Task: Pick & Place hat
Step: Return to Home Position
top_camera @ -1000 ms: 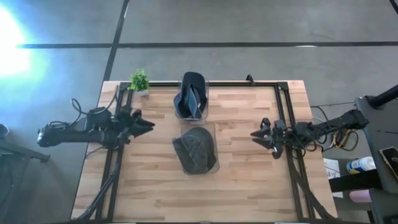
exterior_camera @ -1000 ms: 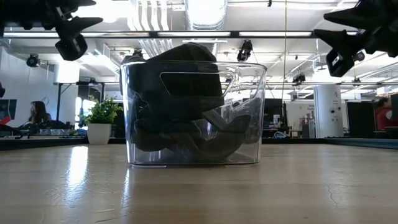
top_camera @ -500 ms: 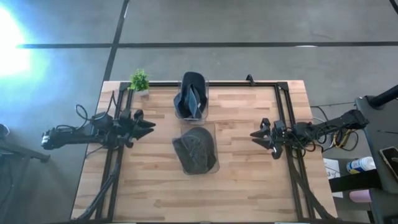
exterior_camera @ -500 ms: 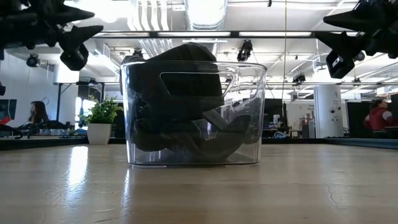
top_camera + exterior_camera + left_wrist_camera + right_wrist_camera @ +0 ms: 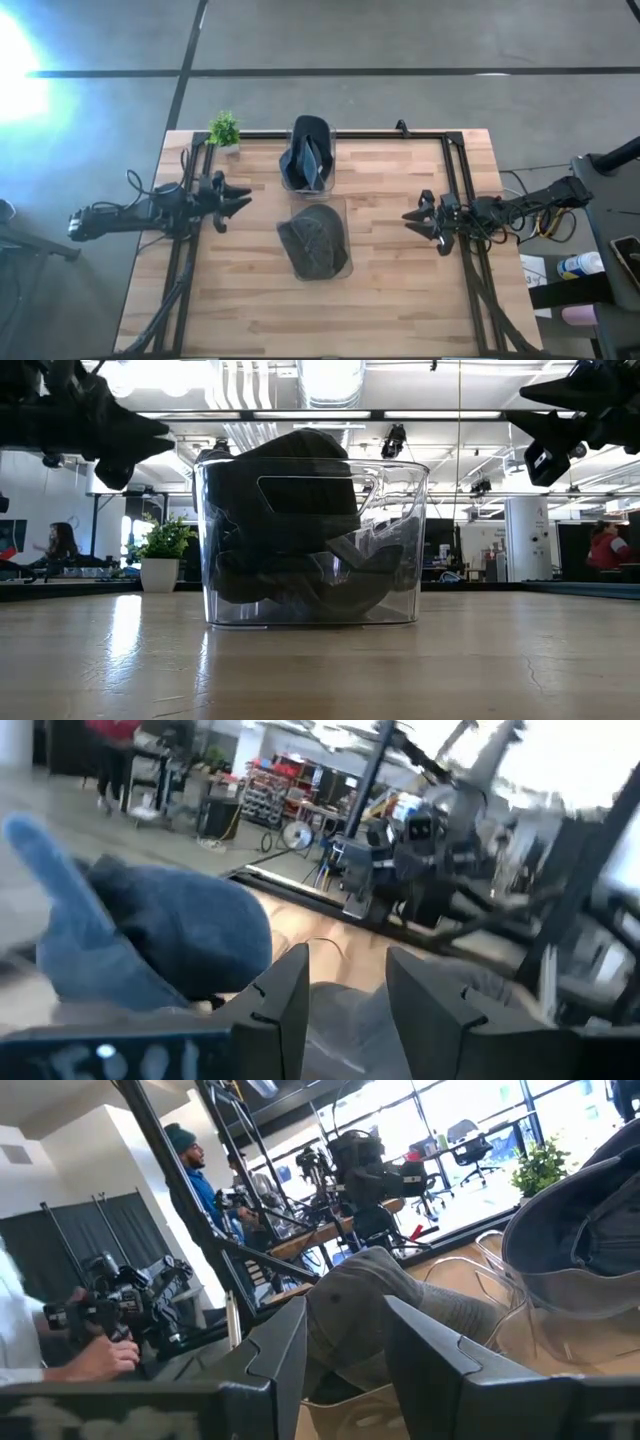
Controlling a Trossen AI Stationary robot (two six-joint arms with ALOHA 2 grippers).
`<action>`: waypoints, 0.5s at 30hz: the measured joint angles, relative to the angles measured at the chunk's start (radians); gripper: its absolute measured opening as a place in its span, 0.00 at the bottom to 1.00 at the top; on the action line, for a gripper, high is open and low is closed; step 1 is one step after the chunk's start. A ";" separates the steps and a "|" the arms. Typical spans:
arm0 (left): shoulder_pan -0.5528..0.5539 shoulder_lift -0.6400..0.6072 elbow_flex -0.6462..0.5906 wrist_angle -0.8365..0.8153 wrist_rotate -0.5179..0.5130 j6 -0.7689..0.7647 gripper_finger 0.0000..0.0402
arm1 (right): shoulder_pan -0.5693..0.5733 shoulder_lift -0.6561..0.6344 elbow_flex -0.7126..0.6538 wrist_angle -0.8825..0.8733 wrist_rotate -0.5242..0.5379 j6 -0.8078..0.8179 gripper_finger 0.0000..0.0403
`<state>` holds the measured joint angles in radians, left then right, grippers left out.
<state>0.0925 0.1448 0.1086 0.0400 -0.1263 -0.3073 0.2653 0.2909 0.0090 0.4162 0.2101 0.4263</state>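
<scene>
Two clear bins stand mid-table, one behind the other. A grey hat (image 5: pixel 316 243) lies in the near bin (image 5: pixel 345 268) and bulges above its rim (image 5: pixel 300 445). A blue hat (image 5: pixel 306 152) sits in the far bin. My left gripper (image 5: pixel 243 200) hovers open to the left of the bins, above the table (image 5: pixel 150 432); its wrist view shows the blue hat (image 5: pixel 150 940) ahead. My right gripper (image 5: pixel 410 218) hovers open to the right of the bins (image 5: pixel 525 410), facing the grey hat (image 5: pixel 370 1310).
A small potted plant (image 5: pixel 224 130) stands at the far left corner. Black frame rails (image 5: pixel 455 180) run along the table's far and side edges. Bare wood lies on both sides of the bins and toward the near edge. People show in the room beyond (image 5: pixel 195 1165).
My left gripper has turned about and shifted slightly toward the bins while staying above the table and open. The right arm and both hats have kept still.
</scene>
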 joint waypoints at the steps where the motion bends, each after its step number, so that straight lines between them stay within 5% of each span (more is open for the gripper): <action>1: -0.001 0.005 0.000 0.005 0.010 0.044 0.32 | 0.000 0.000 0.000 0.000 0.000 0.000 0.32; 7: -0.001 0.008 0.000 -0.022 0.099 0.232 0.32 | 0.000 0.002 0.000 -0.001 0.000 0.000 0.33; 15: -0.002 -0.005 -0.100 0.050 0.152 0.220 0.32 | 0.000 0.005 0.000 -0.001 0.000 0.000 0.31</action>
<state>0.0910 0.1400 0.0084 0.0896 0.0253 -0.0874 0.2653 0.2962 0.0090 0.4156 0.2096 0.4263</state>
